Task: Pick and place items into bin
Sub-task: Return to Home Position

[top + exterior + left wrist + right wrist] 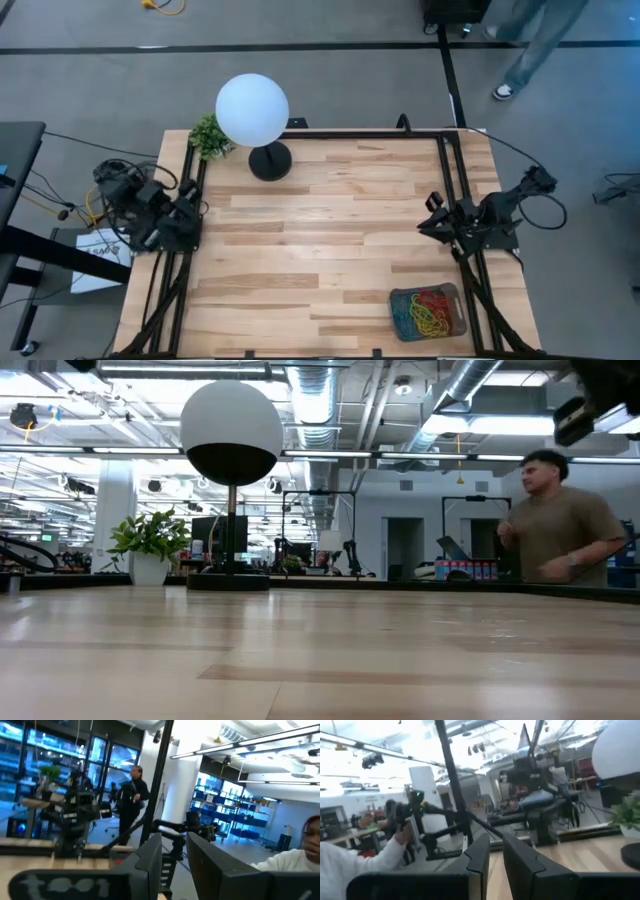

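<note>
The bin (394,312), a small dark mesh tray, stands near the table's front right corner. Inside it lie the items (430,312), a heap of red, yellow, green and grey-blue rubber-band loops. My left gripper (196,213) is drawn back at the table's left edge, far from the bin. In the left wrist view my left gripper (175,845) stands slightly open, with nothing between its fingers. My right gripper (428,215) is drawn back at the right edge, behind the bin. In the right wrist view my right gripper (495,847) shows a slim empty gap.
A white globe lamp (252,110) on a black base (270,160) and a small green plant (210,135) stand at the far left of the table. Black frame rails (450,170) run along the sides. A person (560,520) is beyond the far right edge.
</note>
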Motion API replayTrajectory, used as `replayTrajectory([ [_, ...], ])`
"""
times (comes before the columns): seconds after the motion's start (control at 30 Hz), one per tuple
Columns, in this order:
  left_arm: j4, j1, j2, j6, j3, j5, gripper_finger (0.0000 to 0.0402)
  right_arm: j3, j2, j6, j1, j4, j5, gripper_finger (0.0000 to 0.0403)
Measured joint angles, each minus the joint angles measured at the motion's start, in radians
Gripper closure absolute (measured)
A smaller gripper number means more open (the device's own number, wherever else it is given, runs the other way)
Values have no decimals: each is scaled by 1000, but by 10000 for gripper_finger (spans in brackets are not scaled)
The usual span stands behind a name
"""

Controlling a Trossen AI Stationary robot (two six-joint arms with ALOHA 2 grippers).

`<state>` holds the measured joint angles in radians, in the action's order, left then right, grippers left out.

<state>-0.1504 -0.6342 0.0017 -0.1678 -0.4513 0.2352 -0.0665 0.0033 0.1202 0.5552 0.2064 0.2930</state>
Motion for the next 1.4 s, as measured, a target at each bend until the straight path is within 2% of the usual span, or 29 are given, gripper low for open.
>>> replayTrajectory([
  [0.13,83,0,2,-21,90,9,322,44,-2,8,-24,106,-4,355],
  [0.3,239,0,2,-15,212,6,322,59,-1,11,-68,121,-3,355],
  [0.6,435,0,2,-11,367,-126,322,59,-1,4,-129,13,0,355],
  [0.73,519,0,2,-11,438,-136,322,59,3,10,-139,-13,0,355],
  [0.93,478,0,3,-35,439,-99,322,60,4,10,-139,-38,0,355],
  [1.03,397,0,3,-35,439,-91,322,60,4,10,-139,-51,0,355],
  [1.2,226,0,3,-56,439,53,322,60,4,11,-139,-50,-1,355],
  [1.3,230,1,19,-67,439,135,322,61,4,11,-139,-50,0,355],
  [1.4,230,1,28,-20,439,167,322,61,3,11,-139,-50,0,355],
])
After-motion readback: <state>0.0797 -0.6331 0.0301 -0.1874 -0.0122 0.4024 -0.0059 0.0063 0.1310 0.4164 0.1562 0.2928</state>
